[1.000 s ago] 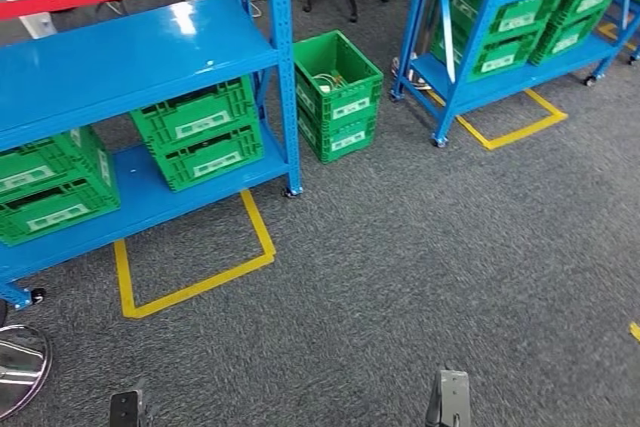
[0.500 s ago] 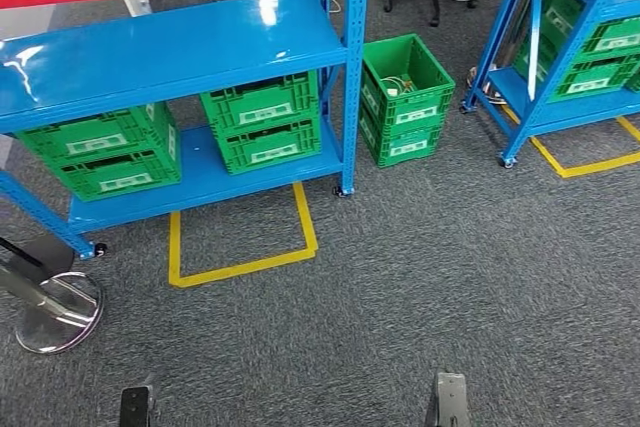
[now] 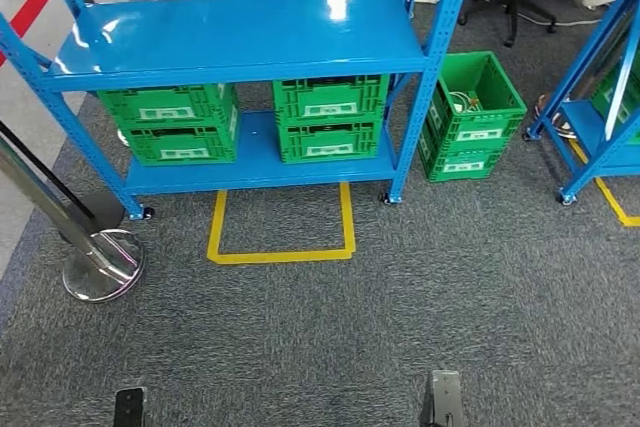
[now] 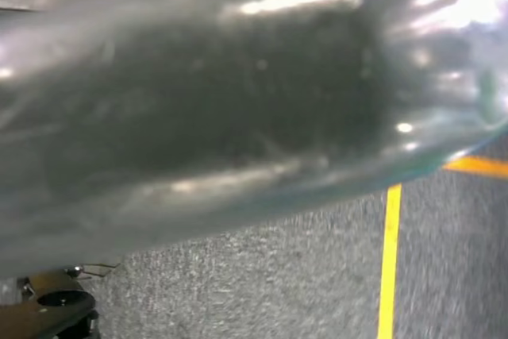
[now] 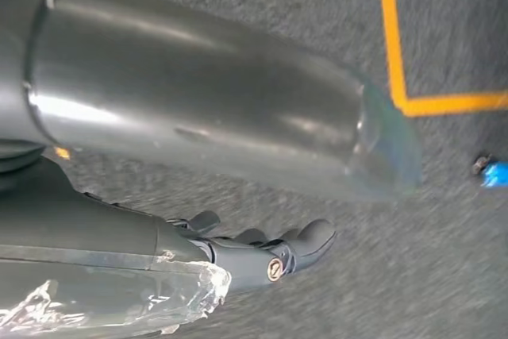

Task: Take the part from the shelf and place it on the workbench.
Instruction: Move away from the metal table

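Four green slatted plastic crates [image 3: 253, 122] sit stacked in pairs on the lower deck of the blue steel shelf [image 3: 241, 35], which spans the upper half of the head view; a stack of two more green crates, the top one open, stands on the grey carpet just right of the shelf's right post. The part to be fetched cannot be made out: the shelf's top deck looks bare, and the crates' contents are hidden, though the open floor crate shows some pale wiring inside. A yellow taped rectangle [image 3: 283, 227] marks the carpet in front of the shelf.

The right hand [image 5: 263, 256] hangs low over the carpet with dark fingers [image 5: 311, 236] lying fairly straight and nothing in them. Whether the left hand is spread or closed I cannot tell.

Likely hazards: the chrome barrier post [image 3: 94, 257] at lower left leans near the shelf's left leg, so a wide step or arm swing could knock it, and reaching into the wrong crate would waste the approach.
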